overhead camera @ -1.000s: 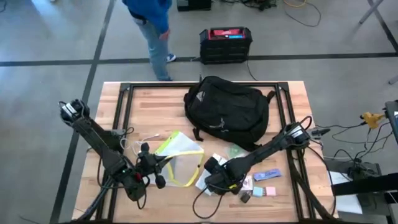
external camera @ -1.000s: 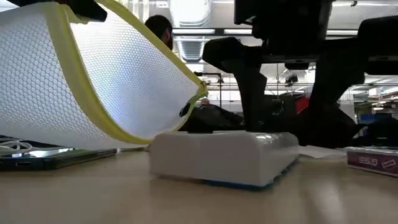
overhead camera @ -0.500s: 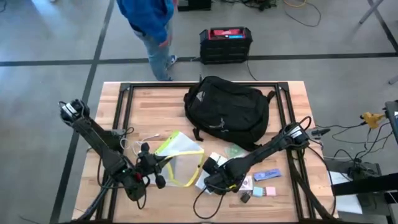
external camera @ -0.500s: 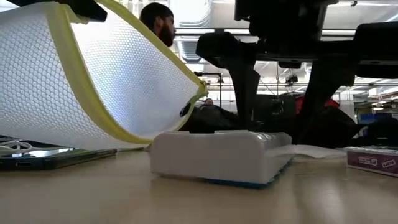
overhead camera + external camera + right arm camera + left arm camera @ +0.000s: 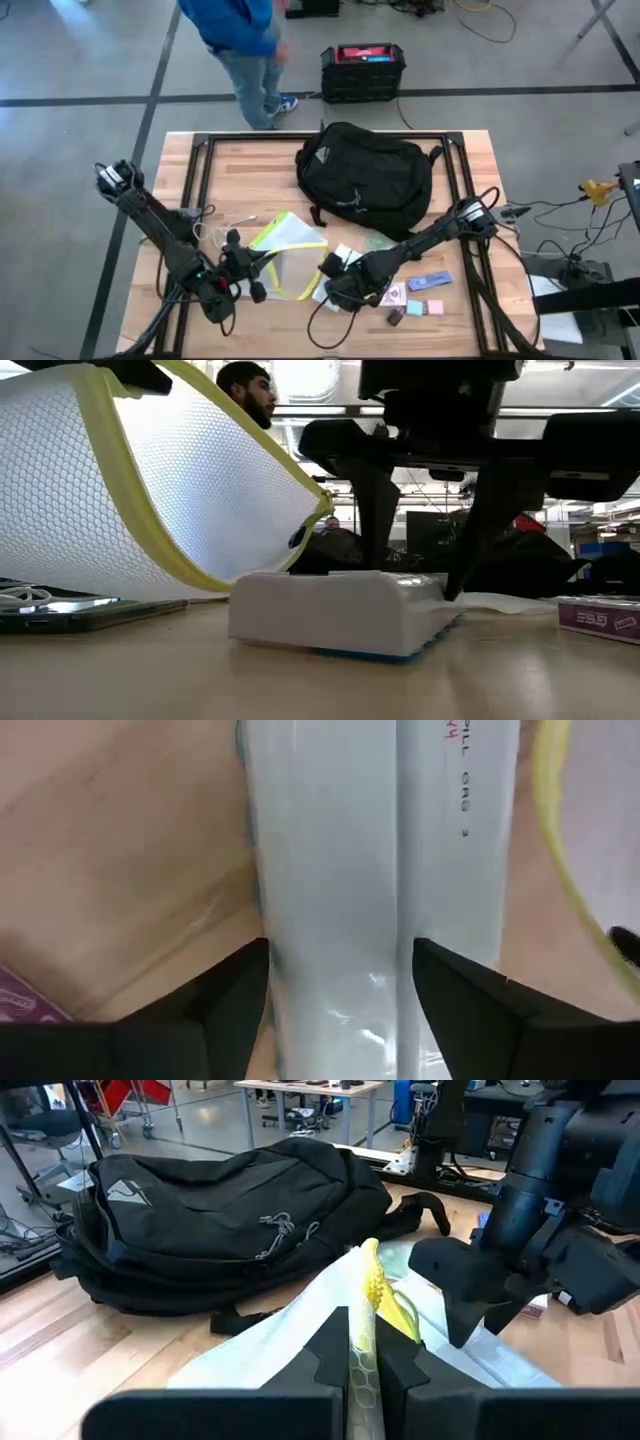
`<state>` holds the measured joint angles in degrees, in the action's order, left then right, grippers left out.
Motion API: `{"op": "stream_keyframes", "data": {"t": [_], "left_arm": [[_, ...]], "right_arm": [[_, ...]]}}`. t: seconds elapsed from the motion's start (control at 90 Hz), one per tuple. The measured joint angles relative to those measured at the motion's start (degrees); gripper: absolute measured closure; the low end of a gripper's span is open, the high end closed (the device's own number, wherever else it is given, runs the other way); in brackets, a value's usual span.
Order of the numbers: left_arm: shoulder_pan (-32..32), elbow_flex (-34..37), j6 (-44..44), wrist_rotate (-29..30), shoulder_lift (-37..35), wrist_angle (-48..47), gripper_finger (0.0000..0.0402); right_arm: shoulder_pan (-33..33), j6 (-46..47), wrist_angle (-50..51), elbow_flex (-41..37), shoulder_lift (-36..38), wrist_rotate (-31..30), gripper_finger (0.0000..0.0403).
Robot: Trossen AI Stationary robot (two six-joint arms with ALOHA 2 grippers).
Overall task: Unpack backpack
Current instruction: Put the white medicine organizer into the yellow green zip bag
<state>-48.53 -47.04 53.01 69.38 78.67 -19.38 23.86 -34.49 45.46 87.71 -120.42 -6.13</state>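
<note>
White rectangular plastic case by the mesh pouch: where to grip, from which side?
Across its two long side walls, coming straight down from above. The white rectangular plastic case lies flat on the wooden table, long and narrow, so the short span fits between the jaws. The right gripper already straddles it that way, jaws open either side.

A wooden table (image 5: 250,175) with a black frame carries the backpack (image 5: 365,180) at about twelve o'clock. Toward six o'clock lie a white box (image 5: 335,615), a white cable (image 5: 232,224) at its nine o'clock, and small cards (image 5: 425,305) near four o'clock. A mesh pouch (image 5: 290,255) is held tilted, its lower edge on the wood.
</note>
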Motion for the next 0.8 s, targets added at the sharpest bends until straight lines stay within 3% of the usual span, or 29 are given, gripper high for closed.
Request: {"op": "stream_keyframes", "data": {"t": [0.511, 0.8], "left_arm": [[0.0, 1.8, 1.5, 0.1, 0.0, 0.4, 0.0402], [0.0, 1.8, 1.5, -0.1, 0.0, 0.5, 0.0402]], "right_arm": [[-1.0, 0.3, 0.7, 0.0, -0.2, 1.1, 0.0179], [-1.9, 5.3, 0.3, 0.0, -0.2, 2.1, 0.0243]]}}
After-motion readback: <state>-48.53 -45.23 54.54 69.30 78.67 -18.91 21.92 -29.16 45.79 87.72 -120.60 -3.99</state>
